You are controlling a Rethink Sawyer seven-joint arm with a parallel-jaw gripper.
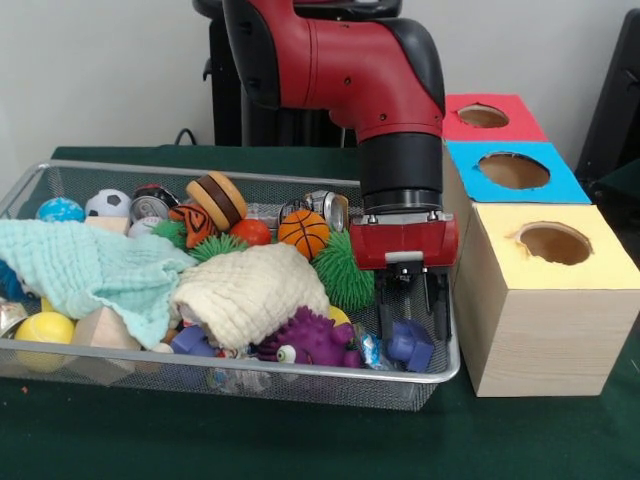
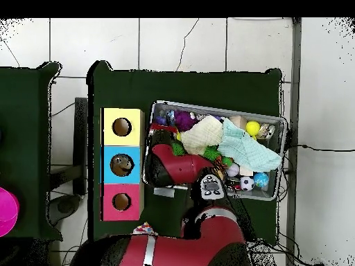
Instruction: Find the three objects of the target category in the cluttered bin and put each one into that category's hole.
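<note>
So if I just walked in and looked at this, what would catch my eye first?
Probably the big red and black arm reaching down into the wire bin, its gripper low in the corner nearest the boxes. Next, the bin's jumble of balls, toys and two cloths, then the row of yellow, blue and red boxes, each with a hole.

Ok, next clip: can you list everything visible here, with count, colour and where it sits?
wire bin: one, silver, on the green table
cloths: two, a mint one at the bin's left and a cream one in its middle
balls: basketball, soccer ball, yellow ball, blue globe ball
spiky toys: green and purple, near the bin's right end
toy burger: one, brown, at the back
cans: at least two, silver, at the back
blue block: one, front right corner
boxes with holes: three, yellow, blue, red, right of the bin
gripper: one, red and black, over the blue block, fingers spread
</note>
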